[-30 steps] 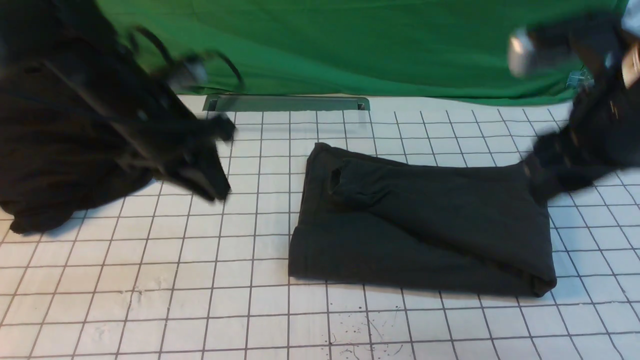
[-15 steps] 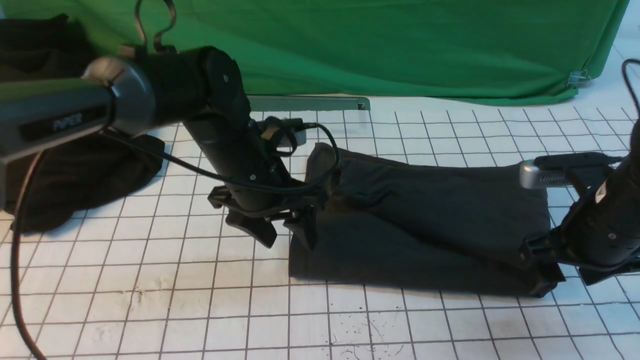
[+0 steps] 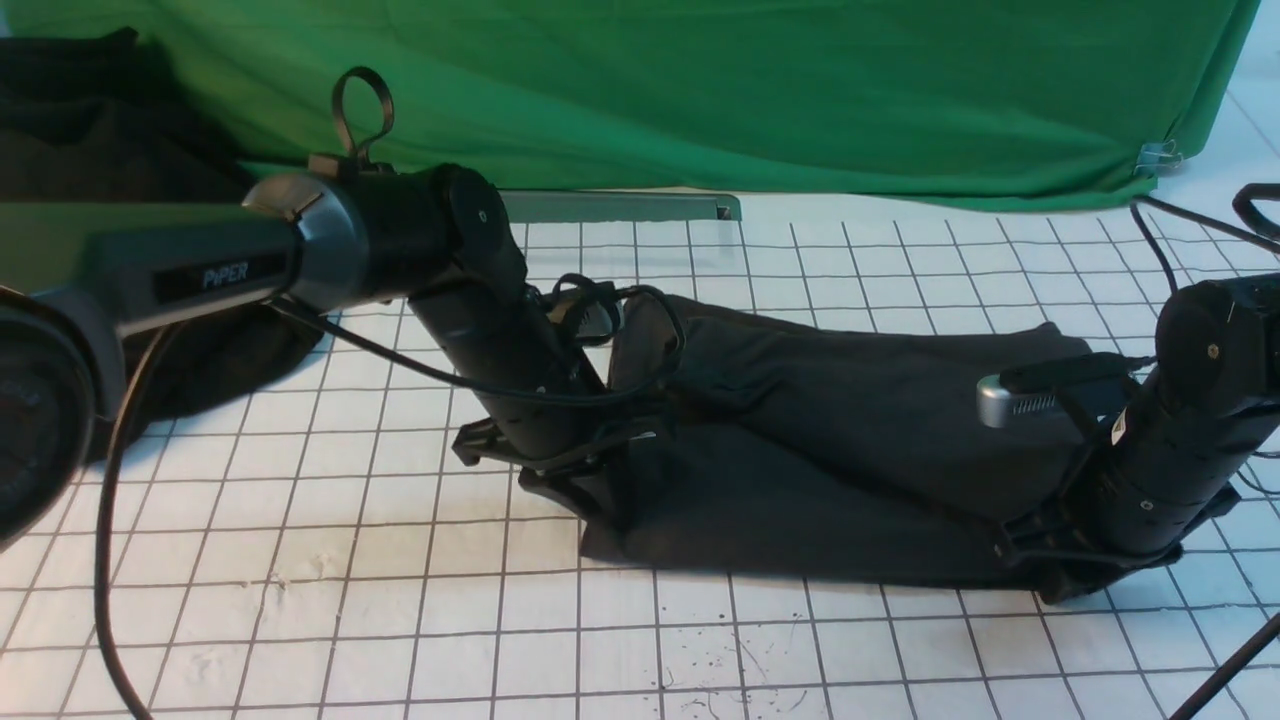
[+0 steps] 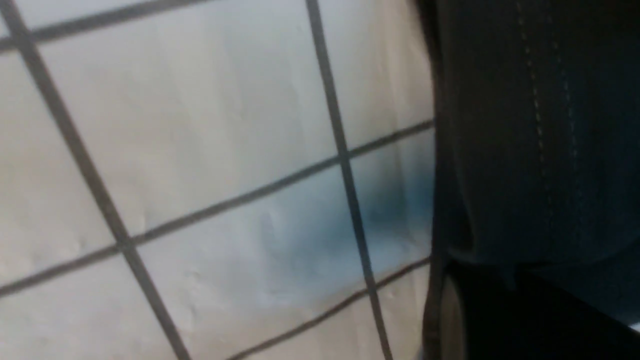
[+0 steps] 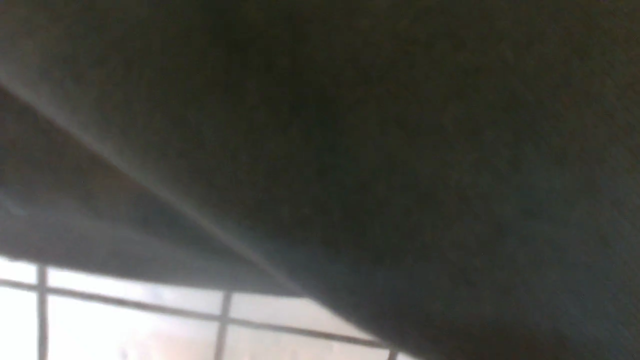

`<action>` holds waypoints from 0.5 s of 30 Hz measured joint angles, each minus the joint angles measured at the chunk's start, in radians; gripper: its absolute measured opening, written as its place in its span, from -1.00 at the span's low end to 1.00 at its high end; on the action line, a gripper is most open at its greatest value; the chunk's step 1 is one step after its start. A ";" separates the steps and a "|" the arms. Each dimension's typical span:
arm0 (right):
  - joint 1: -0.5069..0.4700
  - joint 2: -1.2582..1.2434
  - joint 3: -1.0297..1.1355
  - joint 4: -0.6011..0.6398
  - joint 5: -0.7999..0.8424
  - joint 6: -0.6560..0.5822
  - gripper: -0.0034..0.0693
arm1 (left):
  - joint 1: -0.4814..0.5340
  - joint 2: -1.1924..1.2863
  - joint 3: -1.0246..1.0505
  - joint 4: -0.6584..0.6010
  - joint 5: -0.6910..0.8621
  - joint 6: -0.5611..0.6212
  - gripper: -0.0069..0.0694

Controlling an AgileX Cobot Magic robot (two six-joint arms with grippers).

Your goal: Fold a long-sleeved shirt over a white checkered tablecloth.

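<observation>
We see the white checkered tablecloth (image 3: 300,560) spread flat. On it lies the long-sleeved shirt (image 3: 850,440), folded. A black cloth heap (image 3: 250,360) sits far left.

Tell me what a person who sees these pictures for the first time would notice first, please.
The dark long-sleeved shirt, folded to a rough rectangle, lies on the white checkered tablecloth, a little right of the middle. The left gripper is down at its near left corner and the right gripper at its near right corner. Behind hangs a bright green backdrop.
</observation>
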 joint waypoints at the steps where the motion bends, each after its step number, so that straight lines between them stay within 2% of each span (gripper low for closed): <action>1: 0.000 -0.002 -0.001 0.000 0.000 -0.010 -0.66 | 0.000 0.000 0.000 -0.006 0.023 0.000 -0.73; 5: 0.000 -0.003 -0.006 -0.001 0.021 -0.043 -0.68 | -0.008 -0.012 0.002 -0.008 0.113 -0.001 -0.76; 8: 0.000 -0.003 -0.020 -0.001 0.094 -0.052 -0.68 | -0.040 -0.055 0.039 -0.007 0.173 -0.022 -0.76; 15: 0.000 -0.003 -0.024 0.000 0.266 -0.050 -0.68 | -0.131 -0.116 0.145 0.030 0.143 -0.090 -0.76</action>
